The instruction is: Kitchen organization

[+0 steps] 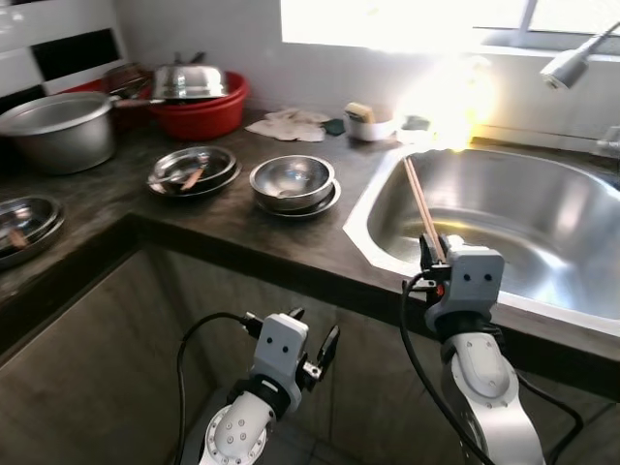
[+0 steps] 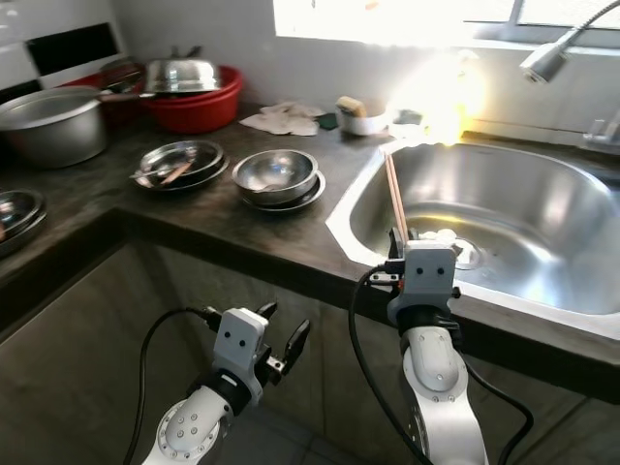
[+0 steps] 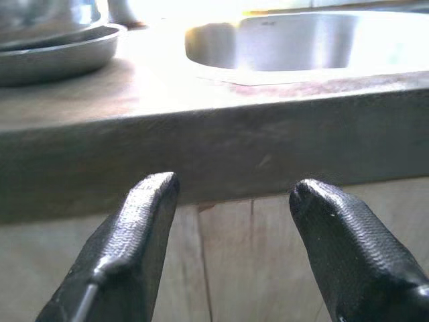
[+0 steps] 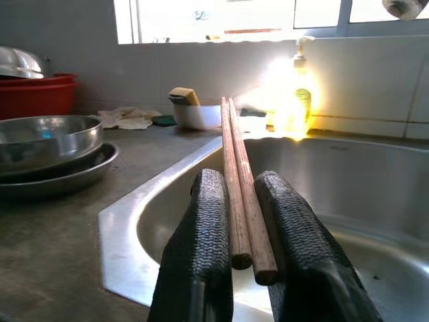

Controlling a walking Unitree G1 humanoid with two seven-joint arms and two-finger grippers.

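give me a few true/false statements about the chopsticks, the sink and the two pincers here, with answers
1. The right pincer is shut on a pair of wooden chopsticks. True.
2. The chopsticks lie flat on the sink floor. False: they are held up in the air at the sink's near rim, pointing out over it.
3. The left pincer holds a steel bowl. False: it is open and empty, low in front of the counter edge.
4. A steel bowl sits on a plate on the counter, to the robot's left of the sink. True.
5. The red basin is inside the sink. False: it stands on the counter by the back wall.
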